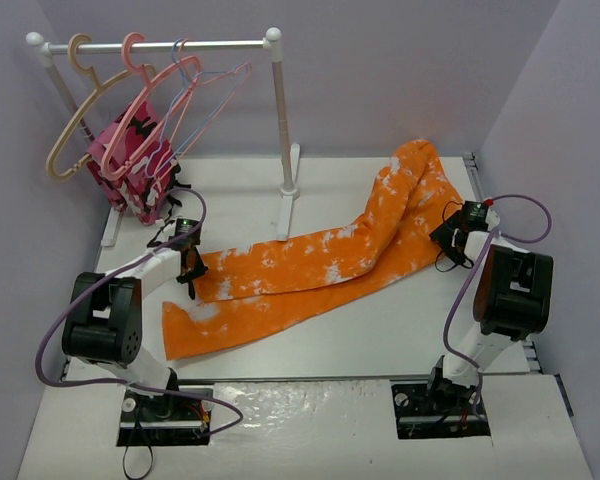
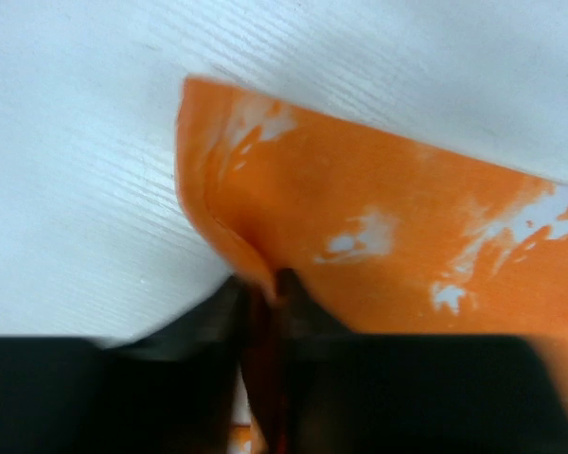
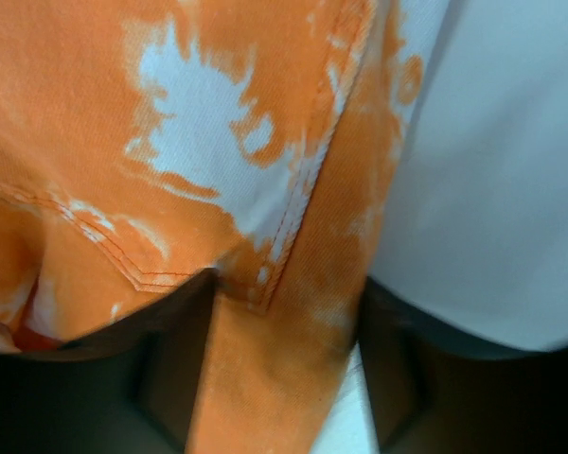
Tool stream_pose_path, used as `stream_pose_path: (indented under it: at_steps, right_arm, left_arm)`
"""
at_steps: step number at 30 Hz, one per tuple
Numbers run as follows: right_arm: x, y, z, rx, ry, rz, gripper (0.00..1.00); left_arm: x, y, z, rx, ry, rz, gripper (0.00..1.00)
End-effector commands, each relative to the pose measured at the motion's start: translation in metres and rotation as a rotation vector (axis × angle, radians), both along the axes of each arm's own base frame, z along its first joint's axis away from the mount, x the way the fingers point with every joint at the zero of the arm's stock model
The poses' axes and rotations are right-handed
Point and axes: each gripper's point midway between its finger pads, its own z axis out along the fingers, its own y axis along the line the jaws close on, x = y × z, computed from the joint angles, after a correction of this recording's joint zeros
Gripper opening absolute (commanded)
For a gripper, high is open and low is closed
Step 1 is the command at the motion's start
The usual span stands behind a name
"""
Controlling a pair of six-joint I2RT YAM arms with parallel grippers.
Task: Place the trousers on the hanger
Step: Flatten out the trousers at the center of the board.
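Orange trousers (image 1: 320, 265) lie flat on the table (image 1: 380, 335), cuffs to the left and waist to the right, well apart from the hanger (image 1: 141, 70) on the rail (image 1: 160, 45). Step in hand: grasping. The left gripper (image 2: 262, 288) is clenched on a fold at the cuff edge. The right gripper (image 3: 284, 303) straddles the waist cloth with its fingers apart; a grip cannot be confirmed. The next move likely requires both ends secured before lifting.

Your left gripper (image 2: 262, 288) points down at the left, jaws pinched on a fold of the trousers (image 1: 310, 262). Your right gripper (image 3: 289, 284), far right, stands with jaws apart astride the cloth.
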Motion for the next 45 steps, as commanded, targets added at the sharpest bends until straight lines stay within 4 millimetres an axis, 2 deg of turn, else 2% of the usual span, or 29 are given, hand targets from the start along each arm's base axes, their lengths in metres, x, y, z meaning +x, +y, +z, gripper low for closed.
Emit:
stream_pose_path:
  at_steps: [1,3,4,5,7,9,11,13,17,19,22,24,26,30,32,33,35,38,40,45]
  right_arm:
    - [0.003,-0.001,0.003,0.002,-0.031,0.005,0.37]
    - [0.000,-0.004,0.009,-0.011,-0.028,-0.008,0.09]
    - [-0.002,-0.007,0.013,-0.023,-0.023,-0.023,0.02]
    - [-0.005,-0.011,0.020,-0.042,-0.021,-0.037,0.00]
    - [-0.008,-0.017,0.037,-0.077,-0.035,-0.061,0.00]
    - [-0.024,-0.032,0.062,-0.158,0.000,-0.128,0.00]
    - [-0.035,-0.036,0.086,-0.188,-0.010,-0.158,0.00]
    - [-0.054,-0.040,0.101,-0.216,0.010,-0.195,0.00]
    - [-0.096,-0.040,0.119,-0.244,0.016,-0.240,0.00]
    - [-0.118,-0.038,0.116,-0.241,0.049,-0.250,0.00]
    - [-0.142,-0.036,0.117,-0.234,0.055,-0.260,0.05]
    - [-0.148,-0.033,0.116,-0.226,0.065,-0.249,0.18]
    - [-0.145,-0.028,0.118,-0.220,0.065,-0.203,0.33]
    - [-0.132,-0.026,0.143,-0.257,0.019,-0.137,0.57]
    - [-0.123,-0.023,0.160,-0.296,-0.010,-0.110,0.72]
    - [-0.116,-0.022,0.168,-0.313,-0.027,-0.098,0.75]
    - [-0.101,-0.014,0.180,-0.352,-0.051,-0.046,0.77]
    - [-0.072,0.006,0.184,-0.390,-0.067,0.064,0.76]
    - [-0.041,0.031,0.169,-0.349,-0.045,0.207,0.76]
    - [0.008,0.059,0.135,-0.284,-0.023,0.352,0.75]
  left_arm:
    - [-0.002,0.014,0.005,0.057,0.022,0.024,0.00]
    - [0.001,0.020,0.016,0.066,0.008,0.030,0.00]
    - [0.004,0.023,0.022,0.076,-0.002,0.032,0.00]
    - [0.007,0.028,0.031,0.091,-0.018,0.035,0.00]
    - [0.015,0.036,0.049,0.121,-0.055,0.037,0.00]
    - [0.021,0.053,0.073,0.170,-0.095,0.061,0.00]
    - [0.024,0.069,0.089,0.197,-0.129,0.089,0.00]
    - [0.024,0.087,0.100,0.220,-0.153,0.137,0.00]
    - [0.013,0.137,0.102,0.219,-0.156,0.315,0.00]
    - [0.011,0.148,0.098,0.197,-0.155,0.364,0.00]
    - [0.010,0.157,0.095,0.175,-0.165,0.425,0.00]
    - [0.014,0.157,0.095,0.148,-0.195,0.433,0.00]
    - [0.020,0.151,0.099,0.112,-0.232,0.422,0.01]
    - [0.020,0.131,0.108,0.024,-0.285,0.383,0.46]
    - [0.018,0.117,0.110,-0.013,-0.282,0.347,0.58]
    - [0.018,0.108,0.109,-0.036,-0.275,0.323,0.62]
    - [0.017,0.088,0.110,-0.075,-0.264,0.263,0.67]
    - [0.013,0.058,0.108,-0.091,-0.247,0.163,0.69]
    - [0.010,0.036,0.103,-0.092,-0.229,0.084,0.69]
    - [0.007,0.031,0.079,-0.110,-0.188,0.088,0.69]
